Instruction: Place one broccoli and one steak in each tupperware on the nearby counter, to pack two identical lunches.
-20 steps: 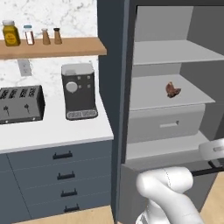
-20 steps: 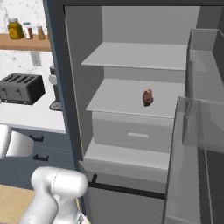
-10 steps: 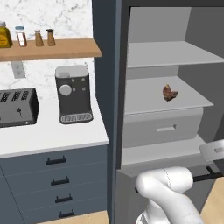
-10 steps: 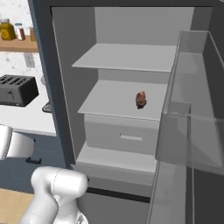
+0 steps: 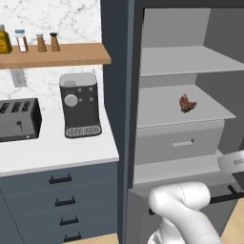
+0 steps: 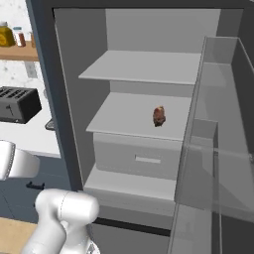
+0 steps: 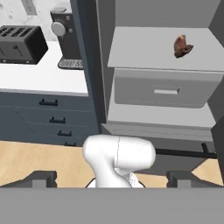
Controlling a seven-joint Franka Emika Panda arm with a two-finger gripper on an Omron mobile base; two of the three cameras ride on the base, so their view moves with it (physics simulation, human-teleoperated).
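Item: our arm folded low before the open fridge (image 5: pixel 190 119); gripper (image 7: pixel 112 178) fingers spread wide, empty; steak (image 7: pixel 182 46) on shelf

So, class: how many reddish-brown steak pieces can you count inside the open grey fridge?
1: a reddish-brown steak piece sits on the middle shelf, toward its right side. The closed drawer below could hide more.
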